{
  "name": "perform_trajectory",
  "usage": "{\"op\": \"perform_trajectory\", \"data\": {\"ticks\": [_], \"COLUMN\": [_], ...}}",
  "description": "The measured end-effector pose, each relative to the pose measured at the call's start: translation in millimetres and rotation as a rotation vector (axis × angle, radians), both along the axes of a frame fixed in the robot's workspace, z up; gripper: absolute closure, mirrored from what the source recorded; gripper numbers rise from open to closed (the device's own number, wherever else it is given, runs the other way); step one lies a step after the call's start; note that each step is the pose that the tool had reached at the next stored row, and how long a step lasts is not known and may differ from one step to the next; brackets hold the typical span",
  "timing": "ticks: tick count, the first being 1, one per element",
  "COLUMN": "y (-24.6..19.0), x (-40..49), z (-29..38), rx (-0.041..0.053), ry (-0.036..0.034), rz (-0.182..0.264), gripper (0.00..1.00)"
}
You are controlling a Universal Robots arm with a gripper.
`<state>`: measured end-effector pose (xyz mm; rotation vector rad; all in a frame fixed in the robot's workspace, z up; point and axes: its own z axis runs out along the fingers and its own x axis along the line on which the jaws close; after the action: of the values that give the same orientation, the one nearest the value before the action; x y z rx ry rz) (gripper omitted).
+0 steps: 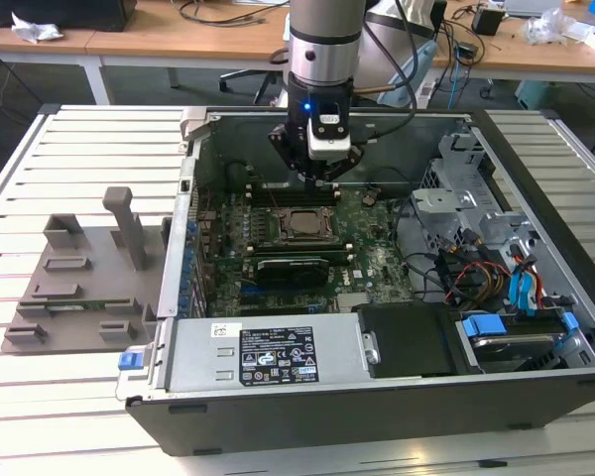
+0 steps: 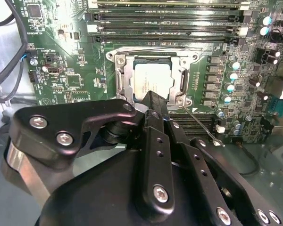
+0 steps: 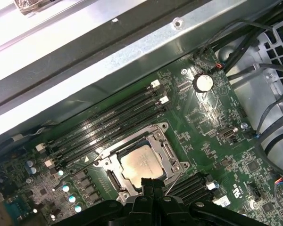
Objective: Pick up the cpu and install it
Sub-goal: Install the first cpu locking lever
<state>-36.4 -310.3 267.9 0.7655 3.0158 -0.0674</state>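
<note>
A single robot arm reaches down into an open desktop computer case (image 1: 535, 387) lying on its side on a slatted white table (image 1: 40, 416), its claw (image 1: 318, 178) hanging just above the green motherboard (image 1: 377, 263). The cpu (image 1: 300, 224), a small square chip with a silver-grey top, sits flat inside the metal socket frame (image 1: 296, 238) directly below and slightly ahead of the claw tips, apart from them rather than touching. In the second wrist view the cpu (image 2: 153, 84) shows just beyond the tip of the black fingers (image 2: 155, 106), framed by the socket (image 2: 118, 82); in the first wrist view the cpu (image 3: 142, 162) lies just past the fingers (image 3: 151, 186), which appear pressed together with nothing between them, though the angle is steep and a thin gap cannot be ruled out. A slim wire lever (image 2: 200, 126) slants away from the socket corner beside the claw. Rows of black memory slots (image 3: 108, 125) run along the far side of the socket from the claw. Well off to the exterior view's left of the claw, outside the case, a grey plastic holder tray (image 1: 84, 283) with 1 tall upright post rests on the table. Between the claw and the case's near wall sit a power supply (image 1: 268, 355) and blue-tabbed drive bays (image 1: 516, 332).
</note>
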Motion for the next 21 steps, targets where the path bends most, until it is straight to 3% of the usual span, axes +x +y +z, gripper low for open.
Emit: {"op": "perform_trajectory", "data": {"ticks": [21], "y": [0.0], "x": [0.0], "z": [0.0], "rx": [0.0], "ry": [0.0], "rz": [0.09], "gripper": [0.89]}}
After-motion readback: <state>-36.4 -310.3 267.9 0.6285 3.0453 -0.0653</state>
